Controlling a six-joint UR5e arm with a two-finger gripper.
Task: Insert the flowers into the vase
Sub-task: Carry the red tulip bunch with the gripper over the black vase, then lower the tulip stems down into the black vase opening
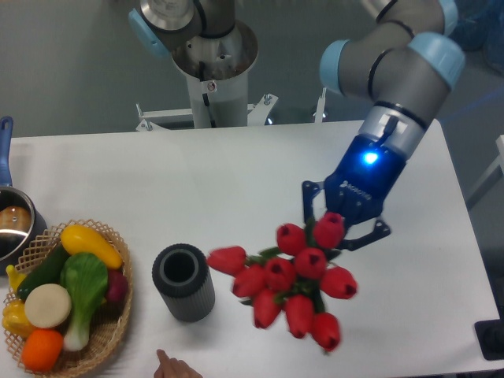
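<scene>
The flowers [287, 279], a bunch of glossy red tulip heads with green stems, hang in the air right of centre, slightly blurred. My gripper [340, 223] is shut on the stems at the bunch's upper right, its dark fingers partly hidden behind the top blooms. The leftmost bloom reaches close to the vase [183, 281], a dark grey ribbed cylinder standing upright on the white table with its round mouth open. The bunch sits to the right of the vase, not over its mouth.
A wicker basket [116, 324] of toy vegetables and fruit stands at the front left. A steel pot [12, 224] with a blue handle is at the left edge. A fingertip [167, 365] pokes in at the bottom edge. A second arm's base [213, 67] stands at the back.
</scene>
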